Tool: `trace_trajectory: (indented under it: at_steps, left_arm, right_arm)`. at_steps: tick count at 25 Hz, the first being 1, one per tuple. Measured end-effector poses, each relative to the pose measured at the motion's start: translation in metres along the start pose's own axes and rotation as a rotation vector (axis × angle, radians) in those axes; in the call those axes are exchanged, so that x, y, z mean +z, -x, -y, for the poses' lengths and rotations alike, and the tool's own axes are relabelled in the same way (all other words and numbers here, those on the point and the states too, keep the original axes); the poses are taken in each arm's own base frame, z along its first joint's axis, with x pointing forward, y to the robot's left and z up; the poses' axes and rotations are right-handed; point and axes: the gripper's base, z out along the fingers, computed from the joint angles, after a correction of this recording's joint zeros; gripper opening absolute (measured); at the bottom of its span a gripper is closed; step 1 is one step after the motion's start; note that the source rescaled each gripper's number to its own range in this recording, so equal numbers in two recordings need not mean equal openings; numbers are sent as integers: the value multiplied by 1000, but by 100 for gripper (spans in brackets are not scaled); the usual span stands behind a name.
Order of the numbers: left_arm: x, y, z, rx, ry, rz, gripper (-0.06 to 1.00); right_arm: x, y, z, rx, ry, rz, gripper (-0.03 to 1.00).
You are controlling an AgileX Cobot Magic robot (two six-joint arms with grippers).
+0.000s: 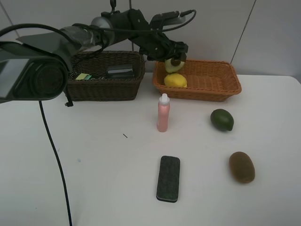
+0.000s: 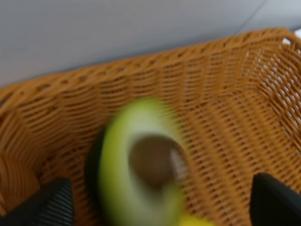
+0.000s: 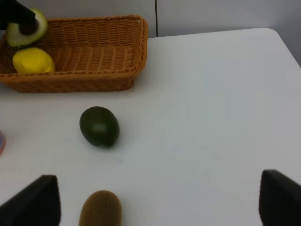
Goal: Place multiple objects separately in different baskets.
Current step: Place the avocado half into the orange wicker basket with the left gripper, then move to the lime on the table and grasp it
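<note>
So the left gripper [image 1: 176,56] reaches across to the left end of the orange-tan basket [image 1: 221,90], at the far side of the table. Its fingertips [image 2: 52,207] stand wide apart and clear of the halved avocado [image 1: 173,65], so the claw looks released. The avocado is right over the yellow lemon [image 1: 175,80], pit side showing. It's smeared with blur in the left wrist view, so it's probably dropping.

To do this bit well, the arm should keep the jaws spread and lift straight up, watching the basket rim. The avocado may tip off the lemon, which is fine as long as it stays inside.

The right gripper [image 3: 155,207] hangs slack and empty over the near right, with the dark green fruit [image 1: 222,119] and brown kiwi [image 1: 241,166] close by.

The table [image 1: 94,165] is plain white and flat, so round fruit could roll. The pink bottle [image 1: 163,114] stands upright mid-table, with the black eraser block [image 1: 168,178] nearer. The dark brown basket [image 1: 103,89] sits far left. Behind is a pale panelled wall [image 1: 268,33], and a black cable [image 1: 54,150] dangles on the left.
</note>
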Motion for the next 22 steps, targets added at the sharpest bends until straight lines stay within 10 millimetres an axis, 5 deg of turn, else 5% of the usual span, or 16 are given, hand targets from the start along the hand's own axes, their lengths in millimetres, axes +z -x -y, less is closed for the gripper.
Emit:
trace_trajectory:
  at_steps: [5,12,22]
  left_arm:
    - [-18,2,9,22,-22,-110,99]
    - [-100,23,31,101,-37,-352,99]
    - [-186,40,2,75,269,-379,99]
  right_arm:
    - [0,0,0,0,0,0,100]
    - [0,0,0,0,0,0,100]
    - [0,0,0,0,0,0,100]
